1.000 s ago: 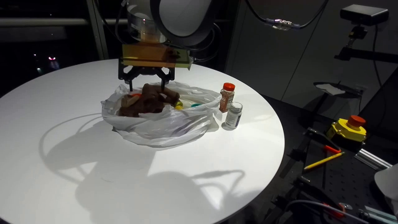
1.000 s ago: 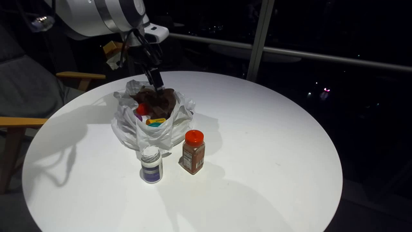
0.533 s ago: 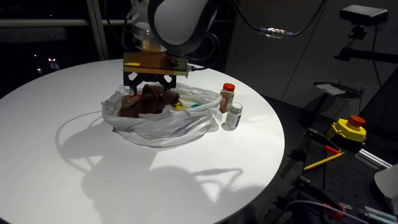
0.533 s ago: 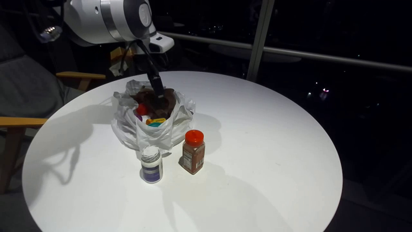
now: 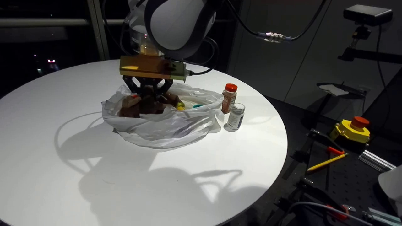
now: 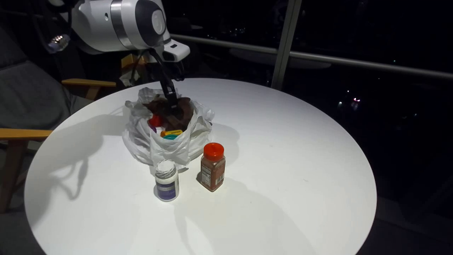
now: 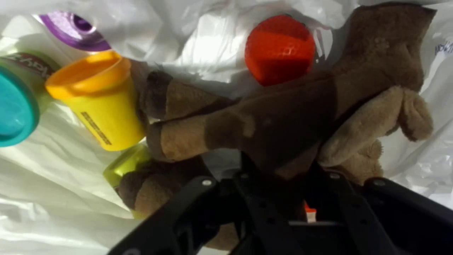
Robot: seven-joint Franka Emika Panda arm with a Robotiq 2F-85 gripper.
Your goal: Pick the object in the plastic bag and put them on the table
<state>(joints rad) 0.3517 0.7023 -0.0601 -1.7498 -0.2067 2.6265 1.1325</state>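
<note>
Plush (image 7: 279, 124) lies in the bag (image 5: 163, 131), around and under the pincer (image 7: 279, 170), which appears to pinch a fold of it. Probably light, squashy and grippy: take its thick trunk (image 7: 304, 109) deep, not the limp legs (image 7: 184, 139).

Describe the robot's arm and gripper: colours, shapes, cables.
The arm is white and rounded, with a dark joint cover and silver band. An amber box sits above the black, jointed gripper. Black cables loop alongside, one with a silvery connector.

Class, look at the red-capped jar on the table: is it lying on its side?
No, in both exterior views the red-capped jar stands upright on the white table.
</note>
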